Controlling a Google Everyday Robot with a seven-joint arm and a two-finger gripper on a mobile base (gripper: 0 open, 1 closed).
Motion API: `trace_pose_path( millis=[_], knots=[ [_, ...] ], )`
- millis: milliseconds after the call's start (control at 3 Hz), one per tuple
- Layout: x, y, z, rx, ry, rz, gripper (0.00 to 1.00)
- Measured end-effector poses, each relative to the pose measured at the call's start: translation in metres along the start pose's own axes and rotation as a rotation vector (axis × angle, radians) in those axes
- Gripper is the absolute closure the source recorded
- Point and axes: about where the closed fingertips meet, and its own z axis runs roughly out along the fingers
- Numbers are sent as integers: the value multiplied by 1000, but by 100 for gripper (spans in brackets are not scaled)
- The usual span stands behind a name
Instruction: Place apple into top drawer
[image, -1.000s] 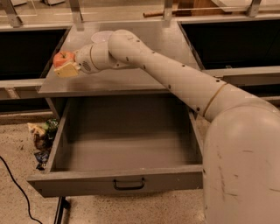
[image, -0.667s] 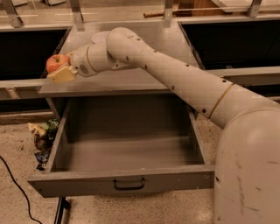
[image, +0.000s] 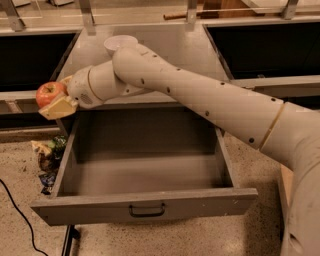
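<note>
- The apple (image: 49, 92) is hanging in the grasp of the gripper (image: 57, 97), out past the left wall of the top drawer (image: 145, 172). It is level with the edge of the countertop (image: 165, 50), so it is sitting over the floor (image: 20, 160) and not over the drawer's cavity.
- The jaws are clamping on the apple. 1 tan finger (image: 60, 107) is lying under its lower right side, and a 2nd seems to be pressing from above, mostly hidden by the fruit. Only a little of the apple is bulging leftward beyond the fingertips.
- A release here is looking like the main risk. The apple would be falling outside the drawer, toward the crumpled wrappers (image: 47, 156) on the floor beside the cabinet.
- The hold is appearing deep, because the round fruit is resting well back between the fingers. A quick swing back to the right could still be rolling it out of the grip.
- The path into the drawer is crossing the left wall and the countertop's front edge. A low or early descent could be knocking the apple or the finger against either one.
- The drawer is standing wide open and empty, with its handle (image: 147, 210) facing the camera, so a drop from height could be bouncing the fruit about inside.
- The white bowl (image: 120, 43) is sitting on the countertop just behind the arm, and a wide sweep of the forearm could be nudging it.
</note>
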Motion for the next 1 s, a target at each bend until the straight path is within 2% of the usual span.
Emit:
trace_pose_path(
  millis=[333,667,1000],
  knots=[
    [20,29,0,-41,-10,49,100],
    [56,46,-2,-46,-18,137,100],
    [57,46,-2,-46,-17,138,100]
  ],
)
